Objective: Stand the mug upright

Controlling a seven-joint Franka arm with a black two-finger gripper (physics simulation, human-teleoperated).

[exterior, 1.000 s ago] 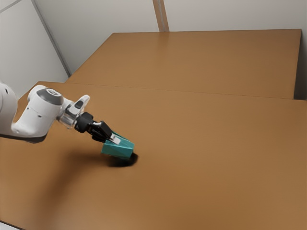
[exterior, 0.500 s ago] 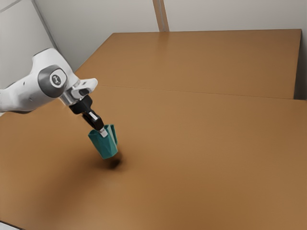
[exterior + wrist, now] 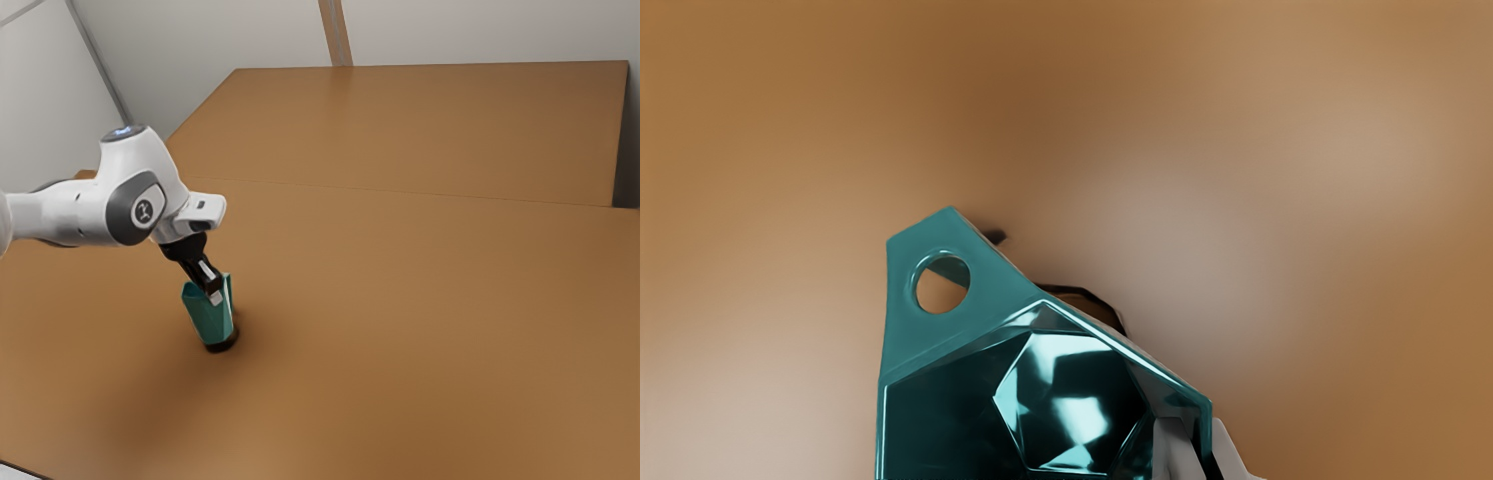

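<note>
In the exterior view the gripper points down at the rim of the teal mug, shut on its wall. The mug stands nearly upright, leaning slightly, its opening up and its base low over the table, with a dark shadow at the base; whether it touches the wood cannot be told. In the wrist view the mug shows its open, faceted inside and a handle part with a round hole. The gripper has one fingertip inside the mug and the other outside, the wall pinched between them.
The brown wooden table spreads around the mug. Behind it lies a second brown surface, with pale walls beyond. The arm reaches in from the exterior view's left.
The mug has swung from lying tilted on its side to nearly upright, moving toward the exterior view's left and then lower. My hand has turned with it, still holding the wall.
</note>
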